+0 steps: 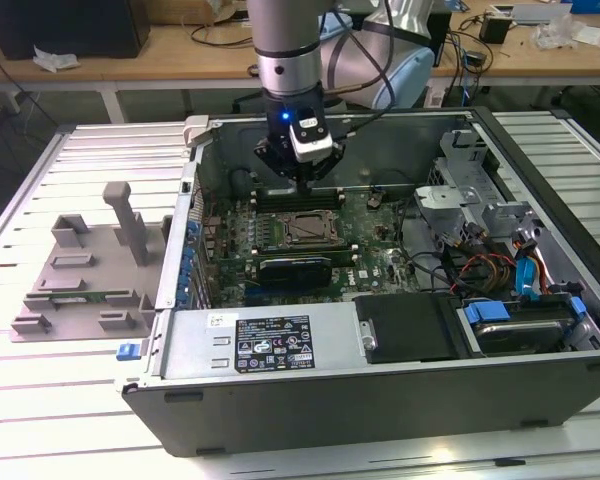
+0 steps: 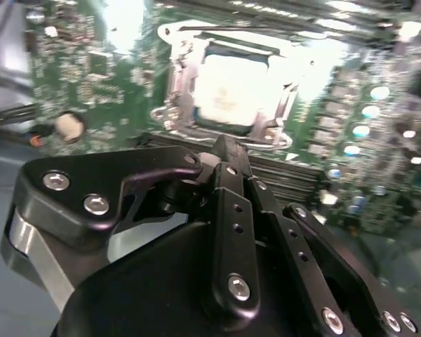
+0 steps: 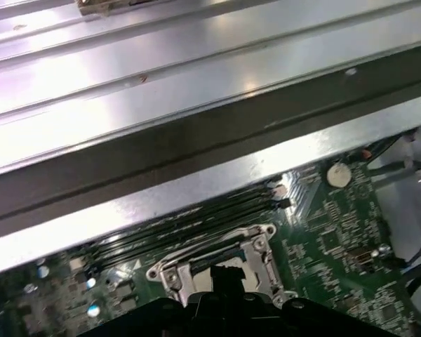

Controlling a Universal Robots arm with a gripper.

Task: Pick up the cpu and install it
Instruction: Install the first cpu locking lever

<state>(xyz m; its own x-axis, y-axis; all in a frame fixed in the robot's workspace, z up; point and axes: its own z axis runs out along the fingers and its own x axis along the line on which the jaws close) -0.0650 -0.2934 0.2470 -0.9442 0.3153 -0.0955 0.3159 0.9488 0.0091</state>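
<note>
Clenched with nothing between its fingers, my claw [image 2: 224, 144] hangs inside the open computer case [image 1: 540, 385], just above the green motherboard [image 1: 365, 250]. Right below my fingertips the cpu [image 2: 231, 91] lies flat in its socket [image 2: 179, 84], its shiny top bright in the second wrist view. Beside my claw run the black memory slots [image 3: 189, 228].

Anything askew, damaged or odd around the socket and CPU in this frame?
Nothing stands out. In the second wrist view the cpu lies flat and square within the socket frame, with the gripper just off the frame's edge. In the exterior view the gripper hangs over the motherboard inside the open computer case.
</note>
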